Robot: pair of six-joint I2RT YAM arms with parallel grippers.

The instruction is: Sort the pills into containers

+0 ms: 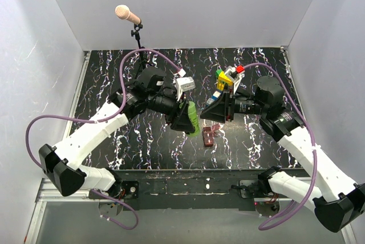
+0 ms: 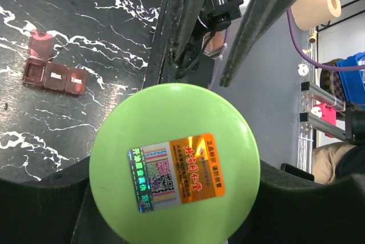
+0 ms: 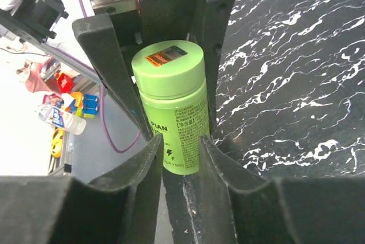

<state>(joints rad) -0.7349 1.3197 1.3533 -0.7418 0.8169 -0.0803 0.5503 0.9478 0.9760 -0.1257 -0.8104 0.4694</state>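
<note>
Opening step: the left gripper (image 1: 187, 121) clamps the green cylindrical plastic bottle (image 3: 171, 84). The right gripper (image 3: 181, 144) is close to it, so a twist likely comes next.

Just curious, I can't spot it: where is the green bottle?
Top view, mid-table: the bottle is gripped by the left claw, with the right claw near it, just left of the red box.

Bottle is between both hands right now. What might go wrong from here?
1. The green bottle is clamped in the left hand above the table, and the right hand does not reach it yet. If the left lets go before the right has a firm hold, the bottle may tip or drop.
2. The red-brown box lies nearby on the table with a flap open; a falling bottle might knock it.
</note>
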